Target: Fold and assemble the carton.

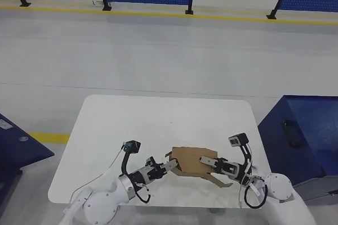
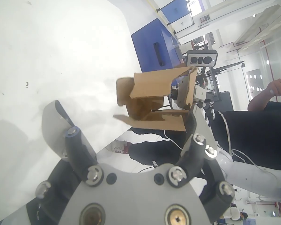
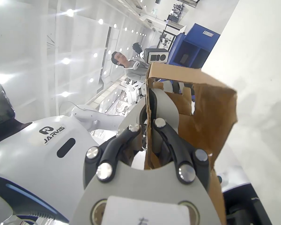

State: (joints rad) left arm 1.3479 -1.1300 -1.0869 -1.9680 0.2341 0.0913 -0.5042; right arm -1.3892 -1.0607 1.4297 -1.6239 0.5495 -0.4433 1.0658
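Observation:
The brown carton (image 1: 192,160) is partly folded, with its flaps loose, and sits over the front part of the white table (image 1: 158,118). My right gripper (image 1: 209,162) is at the carton's right side. In the right wrist view this right gripper (image 3: 150,105) is shut on one upright wall of the carton (image 3: 208,108), with the cardboard edge between its fingers. My left gripper (image 1: 170,165) is at the carton's left end. It stands open in the left wrist view (image 2: 121,108), and one finger (image 2: 196,122) is against a corner of the carton (image 2: 152,87).
A blue bin (image 1: 310,140) stands off the table's right side, and another blue unit (image 1: 8,146) off its left. The table's front edge runs close under both arms. Bare tabletop stretches behind the carton.

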